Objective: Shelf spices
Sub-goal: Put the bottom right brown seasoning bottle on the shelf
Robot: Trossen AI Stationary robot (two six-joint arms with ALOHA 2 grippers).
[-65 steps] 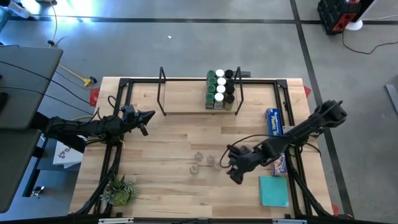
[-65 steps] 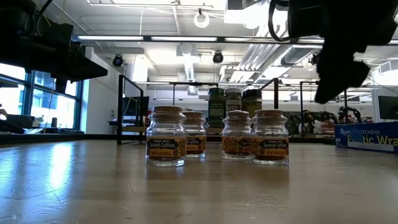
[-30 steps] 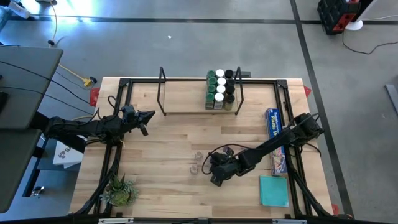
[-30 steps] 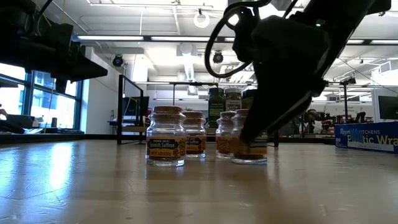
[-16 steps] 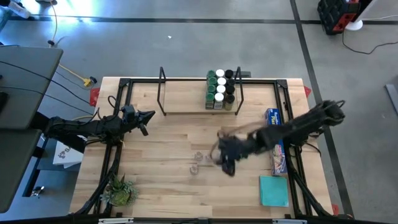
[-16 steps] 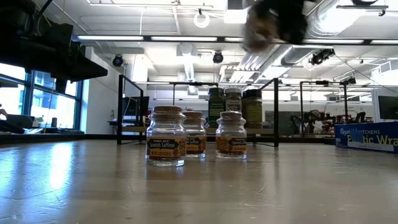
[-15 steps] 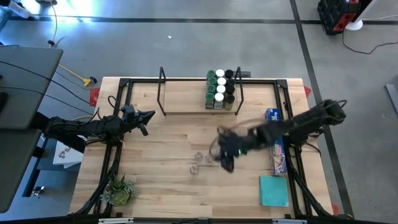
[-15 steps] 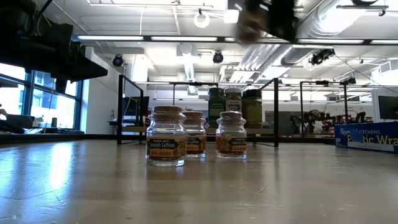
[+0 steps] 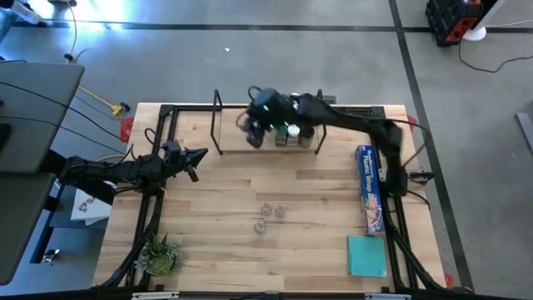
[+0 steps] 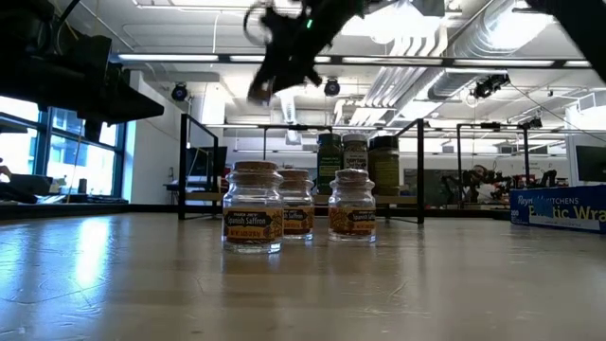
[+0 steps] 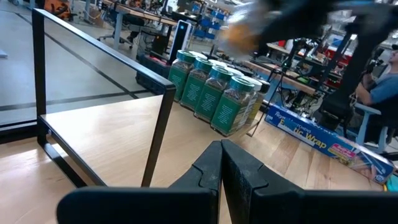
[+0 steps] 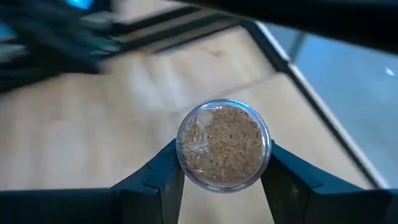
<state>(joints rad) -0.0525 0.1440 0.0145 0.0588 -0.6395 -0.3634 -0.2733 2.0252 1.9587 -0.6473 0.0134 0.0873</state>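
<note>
The right tool (image 9: 255,132) hangs over the shelf (image 9: 237,132), jaws clamped halfway on a small clear jar (image 12: 224,144), with the shelved jars (image 9: 293,121) just to its right and open plank below; the left tool (image 9: 198,157), pinched shut and empty, waits at the counter's (image 9: 216,200) left

Counter (image 9: 216,192): light wood planks, black frame along its edges. Blue wrap box (image 9: 369,187) lies lengthwise by the right edge; teal pad (image 9: 366,255) sits near it at the right front corner. Small green plant (image 9: 158,256) at the left front corner. Grey floor (image 9: 208,58) around, crossed by dark tape lines. Person seated in the room beyond (image 11: 379,87).
</note>
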